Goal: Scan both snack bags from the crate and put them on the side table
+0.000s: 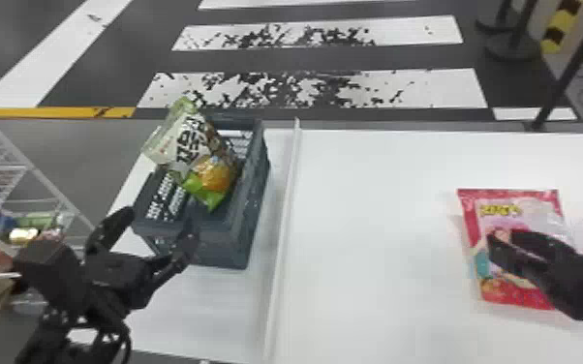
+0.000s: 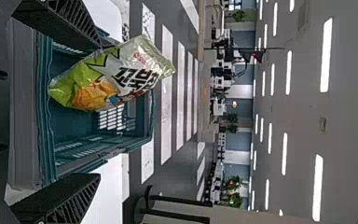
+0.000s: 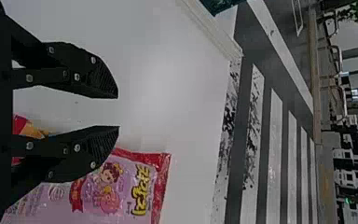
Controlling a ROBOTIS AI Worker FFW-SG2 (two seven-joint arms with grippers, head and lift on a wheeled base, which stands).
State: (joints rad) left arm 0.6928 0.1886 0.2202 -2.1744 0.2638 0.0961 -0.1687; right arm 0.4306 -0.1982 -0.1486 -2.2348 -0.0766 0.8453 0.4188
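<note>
Left gripper (image 1: pixel 161 224): spread wide beside the crate (image 1: pixel 220 247), nothing held.
Green snack bag (image 2: pixel 116 77): tilted in the crate; pickup seemingly in hand, straddling and clasping called for.
Right gripper (image 3: pixel 118 112): parted, empty; pink snack bag (image 3: pixel 126 191) is laid on white table (image 3: pixel 163 88).

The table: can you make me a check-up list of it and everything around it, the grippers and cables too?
Surface: white table, with a raised strip across it.
Crate: left of the strip.
Green bag: in the crate, sticking out over the rim.
Pink bag: flat on the table, right of the strip.
Clutter: nothing seen.
Left gripper: open, by the crate.
Right gripper: open, over the pink bag's area.
Cables: black ones looped at the left arm.
Surroundings: striped floor, wire rack.
</note>
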